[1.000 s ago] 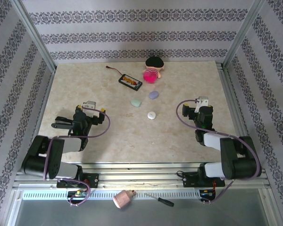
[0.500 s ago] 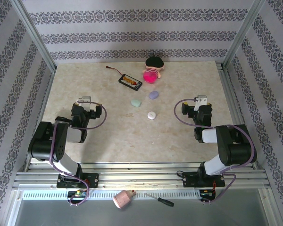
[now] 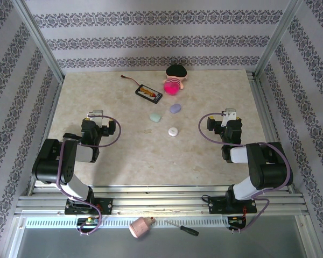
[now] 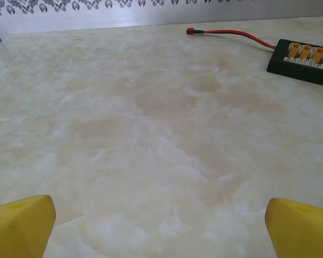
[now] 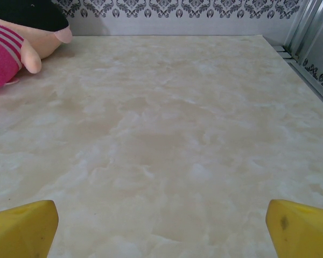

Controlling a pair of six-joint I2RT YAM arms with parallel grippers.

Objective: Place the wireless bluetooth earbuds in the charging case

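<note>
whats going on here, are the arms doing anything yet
Nothing is held yet. The left pincer and right pincer both stand open over bare marble-patterned table. A mint green pebble-shaped plastic piece, a lavender one and a round white one lie untouched mid-table.

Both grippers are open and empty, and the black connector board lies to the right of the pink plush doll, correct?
No. The top external view shows the black rectangular board with yellow connectors lying left of the pink plush doll in a black hat. The left gripper and right gripper are open and empty.
</note>
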